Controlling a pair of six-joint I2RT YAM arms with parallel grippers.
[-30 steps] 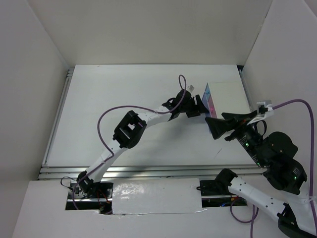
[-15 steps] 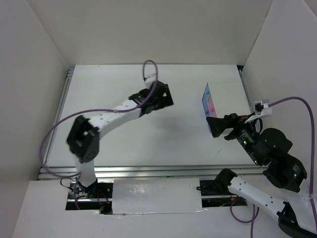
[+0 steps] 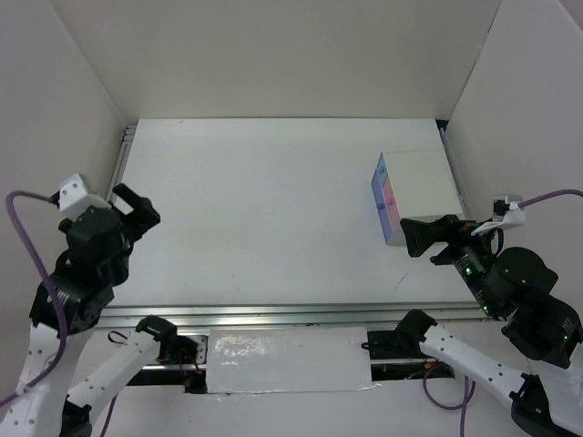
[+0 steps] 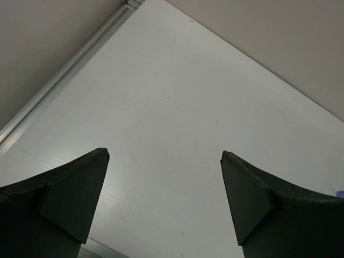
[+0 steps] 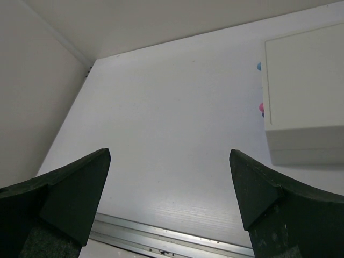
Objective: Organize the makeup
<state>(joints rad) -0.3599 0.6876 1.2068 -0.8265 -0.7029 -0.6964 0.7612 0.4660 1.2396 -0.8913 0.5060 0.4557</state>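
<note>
Two grippers, both with fingers spread wide and nothing between them. Nearest, between the arm bases: a white cover plate (image 3: 287, 360), then aluminium rails (image 3: 273, 314) along the near edge of the table (image 3: 255, 209).

Over the near left corner, above the left edge: the left gripper (image 3: 135, 206), pointing in toward the far right. From its wrist view (image 4: 164, 153), only bare white surface ahead, with the left-edge rail (image 4: 64, 72) running off to the far left corner.

Over the near right corner: the right gripper (image 3: 410, 237), tips aimed left, just on the near side of the white drawer box (image 3: 421, 180) and apart from it. That box along the right edge, past mid-depth, with blue and pink drawer fronts (image 3: 386, 193) facing the table's middle. In the right wrist view (image 5: 169, 151), the same box at right, a blue knob (image 5: 259, 66) and a pink knob (image 5: 262, 107) peeking out at its side.

Trailing from each wrist: a purple cable (image 3: 547, 196). Around the far and side edges: plain white walls (image 3: 273, 55).

Of the makeup, nothing visible in any view; cannot tell where.
</note>
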